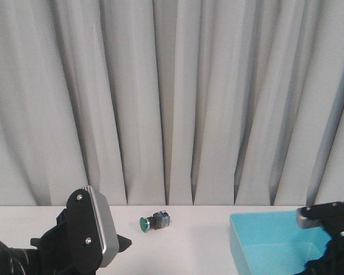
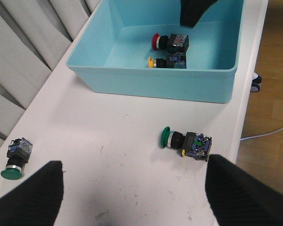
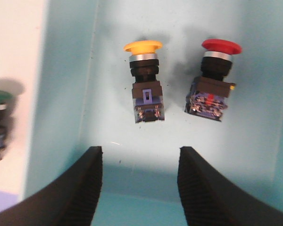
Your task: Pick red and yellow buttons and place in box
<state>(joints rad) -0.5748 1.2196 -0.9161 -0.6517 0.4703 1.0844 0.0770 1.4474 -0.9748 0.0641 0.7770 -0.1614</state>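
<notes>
Lying side by side on the floor of the box (image 2: 153,87), the red button (image 3: 213,84) and the yellow button (image 3: 145,82) are both already where the task wants them. Each rests on its side, close together but apart, caps pointing the same way. Judging by this, the placing is done and nothing named in the task is left on the counter (image 2: 113,136).

The right hand (image 3: 139,188) hangs over the box interior, its fingers half spread with nothing between them; both buttons lie free of it. The left hand (image 2: 132,197) hovers above the counter, spread wider and carrying nothing.

Outside the box two green buttons sit on the counter: one green button (image 2: 185,142) just beside the box's near wall, another green button (image 2: 15,160) well apart toward the curtain (image 1: 172,97). Neither belongs to the task, so they should stay. What seems left is only for the right arm to lift clear of the box.
</notes>
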